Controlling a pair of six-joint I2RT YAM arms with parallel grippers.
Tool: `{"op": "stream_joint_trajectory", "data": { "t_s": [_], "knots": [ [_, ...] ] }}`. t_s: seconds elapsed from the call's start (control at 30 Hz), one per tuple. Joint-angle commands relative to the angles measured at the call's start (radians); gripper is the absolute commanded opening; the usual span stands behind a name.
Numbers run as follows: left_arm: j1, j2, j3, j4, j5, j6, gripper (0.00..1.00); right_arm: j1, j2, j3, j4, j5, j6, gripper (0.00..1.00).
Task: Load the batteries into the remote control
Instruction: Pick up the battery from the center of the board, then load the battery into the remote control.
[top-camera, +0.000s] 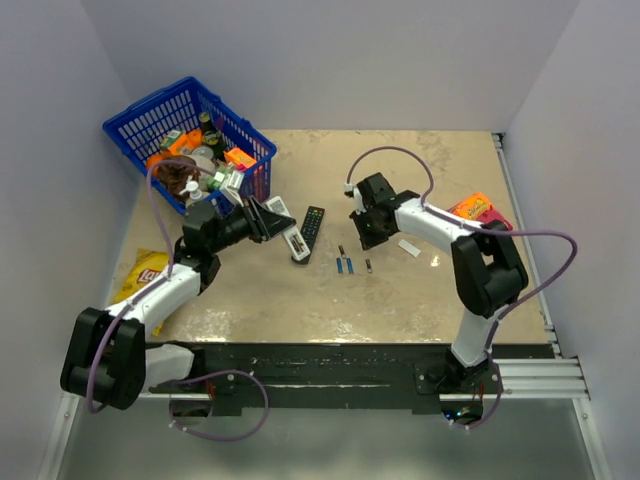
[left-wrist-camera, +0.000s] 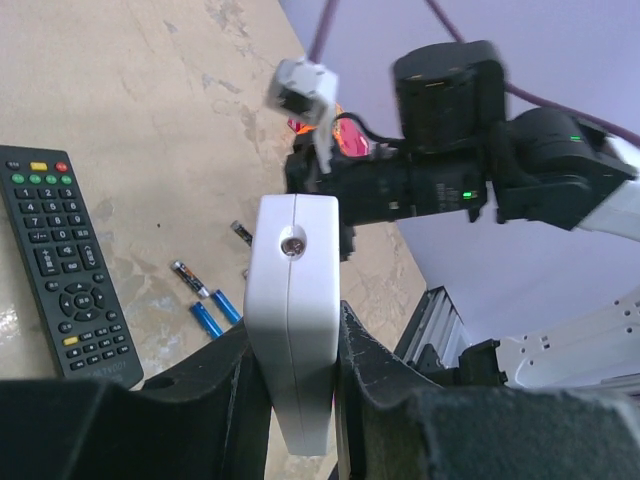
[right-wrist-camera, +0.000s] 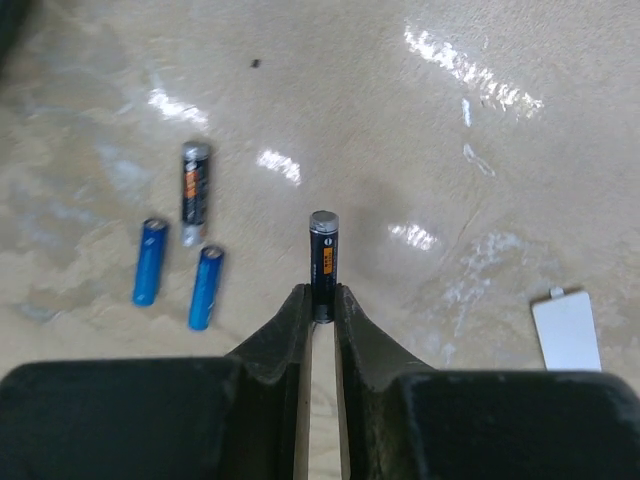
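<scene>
Two arms share one bench (top-camera: 400, 300), and I read this as the pick-up of the first battery.

A blue basket (top-camera: 140, 115) sits at 10 o'clock on the bench, out of play. The black remote (top-camera: 312, 228) lies flat near the centre, just at 3 o'clock of the left claw's load; I leave it alone.

The left claw (left-wrist-camera: 295, 335) is clamped tight on the white remote (left-wrist-camera: 295, 300), holding it on edge above the bench with one end toward the wrist camera. From above I can see its battery bay, which faces up.

The right claw (right-wrist-camera: 320, 300) is closed down to a narrow slit. Its tips pinch the near end of one dark battery (right-wrist-camera: 323, 245), which points away to 12 o'clock. I cannot tell whether it is off the bench yet.

A small white cover (right-wrist-camera: 566, 330) lies flat at 4 o'clock of that battery, well apart.

The other four batteries (right-wrist-camera: 180, 250) lie loose on the bench: two dark, two blue, close together but not touching.

Next I would lift straight up and check the pinch holds, since only the end is gripped. Then I would carry toward 9 o'clock to meet the remote. That calls for the left wrist to turn the bay toward the right arm, and for the battery's poles to match it.
</scene>
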Motion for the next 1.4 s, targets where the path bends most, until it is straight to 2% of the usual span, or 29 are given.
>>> {"op": "stream_joint_trajectory", "data": {
  "t_s": [0.0,0.23,0.47,0.9,1.37],
  "knots": [
    [0.008,0.024,-0.029,0.187,-0.007,-0.088,0.0,0.052,-0.166,0.084,-0.081,-0.072,0.011,0.04],
    [0.005,0.078,-0.102,0.359,-0.047,-0.194,0.0,0.161,-0.272,0.187,-0.203,-0.147,0.011,0.04],
    [-0.02,0.108,-0.109,0.397,-0.076,-0.199,0.0,0.27,-0.283,0.279,-0.267,-0.179,0.042,0.04],
    [-0.032,0.136,-0.101,0.436,-0.057,-0.199,0.0,0.317,-0.203,0.353,-0.321,-0.215,0.076,0.04],
    [-0.04,0.122,-0.118,0.482,-0.04,-0.229,0.0,0.328,-0.125,0.434,-0.365,-0.169,0.129,0.04]
  ]
}}
